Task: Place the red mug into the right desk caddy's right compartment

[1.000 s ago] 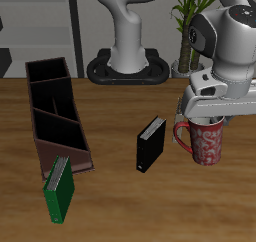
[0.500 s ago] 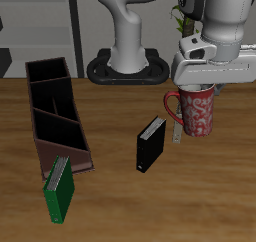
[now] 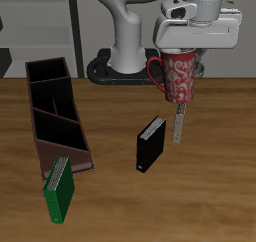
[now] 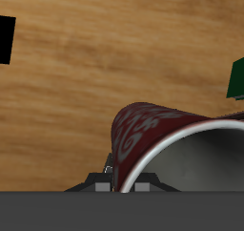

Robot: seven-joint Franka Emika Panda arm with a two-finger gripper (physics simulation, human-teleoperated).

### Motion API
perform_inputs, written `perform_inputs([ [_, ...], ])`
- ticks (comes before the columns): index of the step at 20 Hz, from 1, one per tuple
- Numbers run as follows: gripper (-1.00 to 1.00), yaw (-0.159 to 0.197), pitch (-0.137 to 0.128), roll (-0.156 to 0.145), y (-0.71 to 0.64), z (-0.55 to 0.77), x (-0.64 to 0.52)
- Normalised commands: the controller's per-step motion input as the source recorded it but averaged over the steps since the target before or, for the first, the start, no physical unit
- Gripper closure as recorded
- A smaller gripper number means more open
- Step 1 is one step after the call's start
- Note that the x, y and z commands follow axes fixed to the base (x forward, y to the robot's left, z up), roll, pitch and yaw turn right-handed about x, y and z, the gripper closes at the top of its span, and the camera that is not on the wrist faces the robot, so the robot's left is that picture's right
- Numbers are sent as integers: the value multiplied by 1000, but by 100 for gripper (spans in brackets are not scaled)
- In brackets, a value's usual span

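Note:
My gripper (image 3: 180,126) is shut on the red mug (image 3: 180,78), a dark red speckled mug with its loop handle toward the caddy side. It hangs high above the table, behind the small black box. One pale object stands on the table below the mug. In the wrist view the mug's wall and light inside (image 4: 152,130) fill the lower right of the frame close to the camera. The right desk caddy (image 3: 33,106), long and maroon-brown with a black inside, lies across the table from the mug. Its squarish end section (image 3: 47,86) is at the back end.
A small black box (image 3: 150,144) stands on the table in front of the mug and also shows in the wrist view (image 4: 5,39). A green book (image 3: 59,191) leans at the caddy's near end; it shows in the wrist view (image 4: 235,80). The robot base (image 3: 128,66) stands behind.
The gripper has risen well above the table with the mug and has moved back and toward the caddy's side, from beside the black box to behind it.

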Motion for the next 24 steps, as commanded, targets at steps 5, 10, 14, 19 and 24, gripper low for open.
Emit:
perform_inputs([
  [5, 100, 11, -32, -11, -350, 175, -495],
  [10, 100, -18, -8, -24, -410, 1, -286],
  [14, 100, -26, 10, -23, -468, -141, -292],
  [19, 100, -51, 18, -19, -430, -58, -311],
  [24, 100, -7, -22, -16, -295, 34, -319],
])
